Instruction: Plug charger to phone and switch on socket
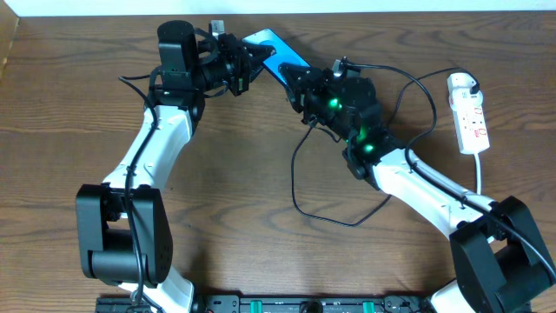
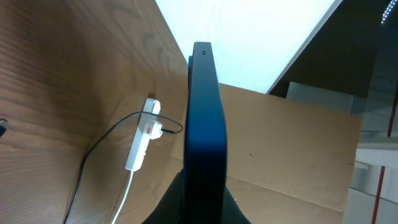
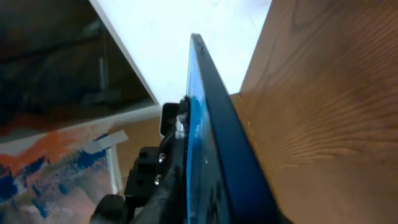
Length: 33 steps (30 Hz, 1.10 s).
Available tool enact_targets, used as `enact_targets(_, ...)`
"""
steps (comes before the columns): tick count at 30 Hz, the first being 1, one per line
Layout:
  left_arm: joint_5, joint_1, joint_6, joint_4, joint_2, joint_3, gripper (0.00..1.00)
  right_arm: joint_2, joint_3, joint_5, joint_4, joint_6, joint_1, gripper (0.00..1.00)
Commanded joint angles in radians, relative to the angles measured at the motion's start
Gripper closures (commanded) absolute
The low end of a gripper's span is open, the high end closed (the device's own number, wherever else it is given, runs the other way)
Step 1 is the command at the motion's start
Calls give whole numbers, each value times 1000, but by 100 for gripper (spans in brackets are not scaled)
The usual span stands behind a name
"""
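phone [image 1: 271, 45] held near far edge of table [image 1: 243, 235], clamped in left gripper [image 1: 251, 67], likely steadied so port is presented. right gripper [image 1: 300, 84] at opposite end, closure cannot be told. charger cable [image 1: 294, 184] left slack. socket [image 1: 470, 117] well apart, untouched.

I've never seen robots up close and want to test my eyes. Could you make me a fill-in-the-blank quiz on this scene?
1. The phone has a ____ screen.
2. The white socket lies on the robot's ____ side.
3. The cable looping across the table is coloured ____.
Missing words: blue; right; black.
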Motion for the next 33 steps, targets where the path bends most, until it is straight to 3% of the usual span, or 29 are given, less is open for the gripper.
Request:
enact_targets(1, 62, 34, 13, 10, -6, 9, 92, -21, 19, -68, 0, -71, -66, 71)
enact_targets(4, 91, 57, 22, 10, -6, 9, 93, -21, 19, -114, 0, -110, -124, 69)
enact_targets(9, 140, 86, 6, 9, -6, 9, 93, -21, 19, -187, -28, -232, -233, 53)
enact_targets(17, 203, 86, -279, 6, -6, 9, 92, -21, 19, -154, -387, -541, -286, 60)
enact_targets(22, 242, 86, -445, 27, -6, 9, 93, -21, 19, -33, -577, -654, -274, 61)
enact_targets(27, 274, 91, -666, 144, -6, 9, 93, -21, 19, 42, -662, -735, -259, 62)
enact_targets(33, 274, 123, -730, 219, -6, 9, 93, -21, 18, 56, -697, -780, -242, 62)
